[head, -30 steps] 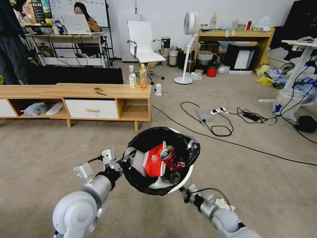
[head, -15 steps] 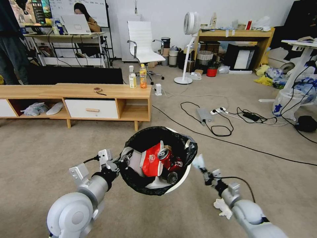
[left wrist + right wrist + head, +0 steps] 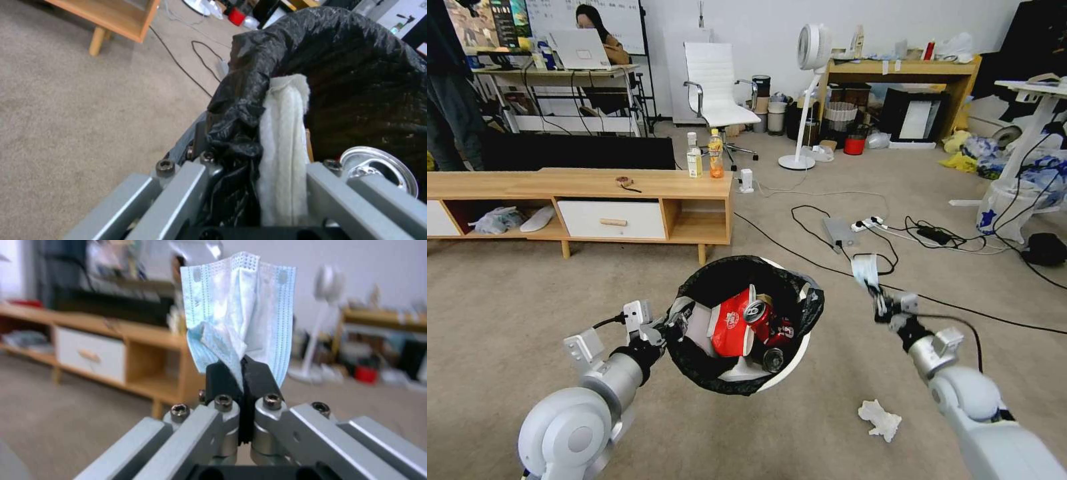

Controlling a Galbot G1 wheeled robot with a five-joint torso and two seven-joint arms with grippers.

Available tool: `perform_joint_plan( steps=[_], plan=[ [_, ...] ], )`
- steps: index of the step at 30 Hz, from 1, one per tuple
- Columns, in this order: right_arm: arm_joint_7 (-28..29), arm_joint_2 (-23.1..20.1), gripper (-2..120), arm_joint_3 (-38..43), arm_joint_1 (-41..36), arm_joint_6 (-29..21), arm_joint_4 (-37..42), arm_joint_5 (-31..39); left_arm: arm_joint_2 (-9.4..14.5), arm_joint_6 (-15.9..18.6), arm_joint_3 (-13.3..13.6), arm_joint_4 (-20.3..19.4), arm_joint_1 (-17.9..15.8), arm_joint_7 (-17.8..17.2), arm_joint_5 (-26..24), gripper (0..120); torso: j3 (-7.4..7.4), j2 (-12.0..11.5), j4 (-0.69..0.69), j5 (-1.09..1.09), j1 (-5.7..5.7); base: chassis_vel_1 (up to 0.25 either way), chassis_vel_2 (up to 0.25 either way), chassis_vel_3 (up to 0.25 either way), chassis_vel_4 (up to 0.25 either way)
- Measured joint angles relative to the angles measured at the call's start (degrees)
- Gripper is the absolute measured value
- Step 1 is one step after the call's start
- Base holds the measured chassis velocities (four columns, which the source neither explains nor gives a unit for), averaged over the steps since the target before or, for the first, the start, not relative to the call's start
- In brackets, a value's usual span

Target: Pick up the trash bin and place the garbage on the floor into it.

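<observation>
Aloft, black-lined trash bin (image 3: 790, 363) in left hand (image 3: 675, 325); right hand (image 3: 875, 293) pinching face mask (image 3: 864, 269).

Left arm extended forward and low, left gripper (image 3: 675, 325) clamped on the bagged rim of the trash bin (image 3: 787, 363), holding it clear of the floor. Right arm reaching forward and up to the bin's right, right gripper (image 3: 242, 378) pinched closed on a pale blue face mask (image 3: 240, 310).

Tissue (image 3: 880, 420) right of bin (image 3: 790, 360)
</observation>
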Motion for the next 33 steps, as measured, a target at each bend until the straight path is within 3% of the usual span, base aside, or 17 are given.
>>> perform_joint_plan(
  steps=[3, 13, 24, 33],
  plan=[
    [-0.1, -1.9, 0, -1.8, -0.1, -1.2, 9.0, 2.8, 0.0, 0.0, 0.1, 0.2, 0.1, 0.0, 0.0, 6, 0.00, 0.0, -0.02, 0.00, 0.00, 0.000, 0.000, 0.000, 0.000],
    [-4.7, -6.1, 0, -8.1, 1.2, -0.3, 18.6, 7.6, 0.4, 0.1, 0.8, 1.2, 0.1, -0.3, 0.3, 6, 0.00, 0.0, -0.01, 0.00, 0.00, 0.000, 0.000, 0.000, 0.000],
    [-10.4, -9.3, 0, -18.0, -0.5, 2.2, 20.5, 7.0, -0.4, 0.1, 3.0, 3.2, 0.2, -0.3, 1.7, 6, 0.00, 0.0, -0.02, 0.01, 0.00, 0.000, 0.000, 0.000, 0.000],
    [-10.6, -10.3, 0, -21.2, -0.4, 2.3, 20.7, 6.7, -0.4, 0.1, 3.1, 4.3, -0.1, -0.3, 1.8, 6, 0.00, 0.0, -0.02, 0.01, 0.00, 0.000, 0.000, 0.000, 0.000]
  ],
)
